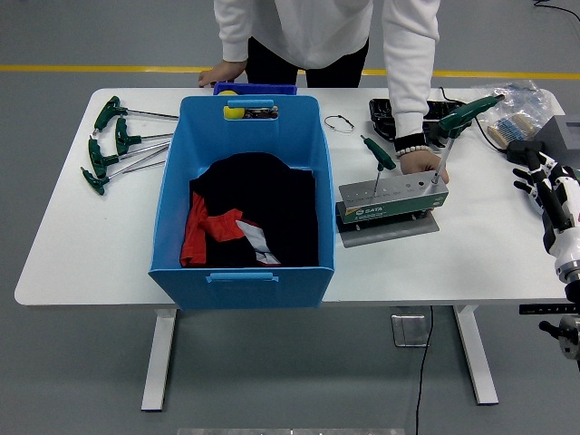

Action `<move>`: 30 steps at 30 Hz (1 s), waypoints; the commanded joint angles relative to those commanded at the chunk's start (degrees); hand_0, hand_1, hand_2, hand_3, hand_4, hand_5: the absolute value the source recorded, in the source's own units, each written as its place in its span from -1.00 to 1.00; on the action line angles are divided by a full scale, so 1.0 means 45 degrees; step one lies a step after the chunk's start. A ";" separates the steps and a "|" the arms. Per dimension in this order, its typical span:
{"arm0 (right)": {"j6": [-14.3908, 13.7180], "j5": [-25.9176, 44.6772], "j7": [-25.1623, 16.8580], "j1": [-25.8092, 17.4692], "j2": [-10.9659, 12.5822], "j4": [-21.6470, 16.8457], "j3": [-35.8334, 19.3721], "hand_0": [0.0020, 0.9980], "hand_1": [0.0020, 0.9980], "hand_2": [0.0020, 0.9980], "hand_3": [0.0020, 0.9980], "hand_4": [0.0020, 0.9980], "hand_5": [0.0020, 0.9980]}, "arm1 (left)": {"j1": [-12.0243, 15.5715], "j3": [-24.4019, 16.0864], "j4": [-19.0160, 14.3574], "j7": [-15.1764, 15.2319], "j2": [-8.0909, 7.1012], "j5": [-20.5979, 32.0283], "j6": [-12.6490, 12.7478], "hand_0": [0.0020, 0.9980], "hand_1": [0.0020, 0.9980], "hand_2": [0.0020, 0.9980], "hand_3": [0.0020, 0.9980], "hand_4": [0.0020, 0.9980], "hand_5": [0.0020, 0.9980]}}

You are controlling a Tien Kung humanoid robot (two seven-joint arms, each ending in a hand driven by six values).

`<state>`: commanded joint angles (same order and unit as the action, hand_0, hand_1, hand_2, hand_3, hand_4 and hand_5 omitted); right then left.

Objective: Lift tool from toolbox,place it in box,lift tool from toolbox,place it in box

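T-handle wrenches (pixel 379 156) stood in the toolbox (pixel 379 203), steadied by a person's hand (pixel 420 162).
Right hand (pixel 536 172) hovered at the table's (pixel 82 243) right edge, fingers released.

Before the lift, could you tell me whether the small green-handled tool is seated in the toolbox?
Seated: the small tool stands in the toolbox.

My right hand (pixel 536 178) is partly cut off at three o'clock by the frame edge; my fingers show against the white table, open and slightly curled. The person (pixel 317 36) at twelve o'clock is cropped above the chest. The dark cloth in the blue box (pixel 243 263) hides whatever lies beneath it.
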<state>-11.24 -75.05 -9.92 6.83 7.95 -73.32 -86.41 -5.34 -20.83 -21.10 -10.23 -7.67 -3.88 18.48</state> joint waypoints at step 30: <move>0.1045 -0.7846 -0.1562 0.7991 0.6133 0.1039 0.8431 0.99 0.84 0.85 0.89 1.00 -0.07 | -0.0112 0.0335 -0.0043 0.0266 0.0024 0.0783 0.0073 0.66 0.64 0.70 0.69 0.34 1.00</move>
<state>-6.54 -110.36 -16.95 42.78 35.55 -68.65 -48.47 -5.85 -19.33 -21.30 -9.04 -7.57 -0.35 18.80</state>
